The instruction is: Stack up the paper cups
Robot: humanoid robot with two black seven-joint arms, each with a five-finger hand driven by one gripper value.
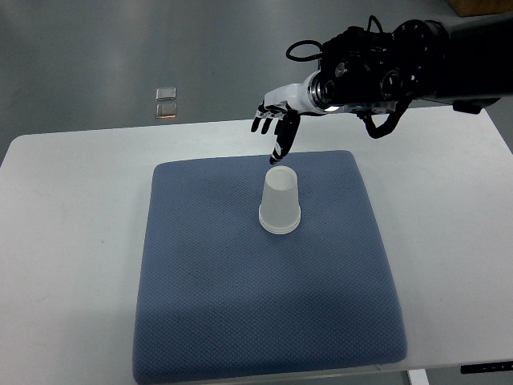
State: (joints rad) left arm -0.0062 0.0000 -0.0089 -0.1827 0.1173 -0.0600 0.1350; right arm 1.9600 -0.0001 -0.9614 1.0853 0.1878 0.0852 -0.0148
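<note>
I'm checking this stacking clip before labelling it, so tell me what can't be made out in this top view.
- Paper cup: upside down on the blue mat; whether it is one cup or several nested cannot be told.
- Right robot hand: contact between its lowest fingertip and the cup is unclear from above.
- Left arm: outside the top view.
- Two small squares on the floor: too small to identify.
</note>
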